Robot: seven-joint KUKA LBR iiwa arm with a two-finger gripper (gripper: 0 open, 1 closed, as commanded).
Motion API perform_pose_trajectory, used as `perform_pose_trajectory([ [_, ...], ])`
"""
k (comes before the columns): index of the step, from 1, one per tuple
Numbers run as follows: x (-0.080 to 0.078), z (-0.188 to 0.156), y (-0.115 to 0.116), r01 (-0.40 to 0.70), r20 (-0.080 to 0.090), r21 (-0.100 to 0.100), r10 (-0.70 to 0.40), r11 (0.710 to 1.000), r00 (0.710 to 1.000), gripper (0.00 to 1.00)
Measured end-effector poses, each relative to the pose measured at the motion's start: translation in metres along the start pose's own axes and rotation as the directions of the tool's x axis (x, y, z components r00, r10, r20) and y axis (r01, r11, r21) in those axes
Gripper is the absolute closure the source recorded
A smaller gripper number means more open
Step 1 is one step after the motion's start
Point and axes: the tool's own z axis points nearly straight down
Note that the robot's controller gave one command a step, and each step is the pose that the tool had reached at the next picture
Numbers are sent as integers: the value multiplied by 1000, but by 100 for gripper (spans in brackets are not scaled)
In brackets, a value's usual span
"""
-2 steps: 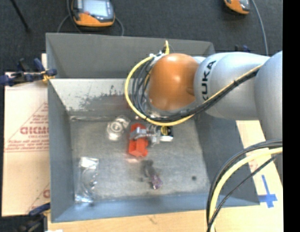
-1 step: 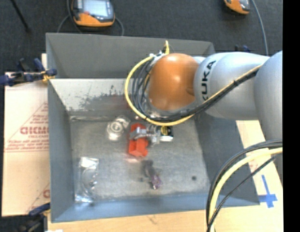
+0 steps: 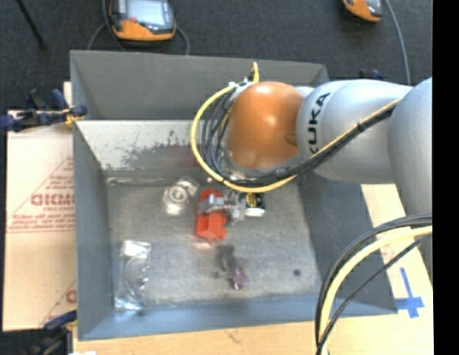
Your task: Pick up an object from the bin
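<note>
Bin [image 3: 90, 213] matt scuffed grey metal; bag [image 3: 133, 272] clear crinkled plastic.

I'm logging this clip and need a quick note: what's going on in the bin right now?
The KUKA arm reaches in from the right, with its gripper low over the middle of the grey bin, right beside a red blocky object. Whether it has hold of that object cannot be seen. A clear roundish piece lies just to the left, a clear plastic bag sits in the lower-left corner, and a small dark thing lies below the red one.
</note>
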Motion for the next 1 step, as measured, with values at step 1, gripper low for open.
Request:
perform_pose_trajectory([
  [1, 0, 0, 0, 0, 0, 0, 0, 1000, 1000, 100],
])
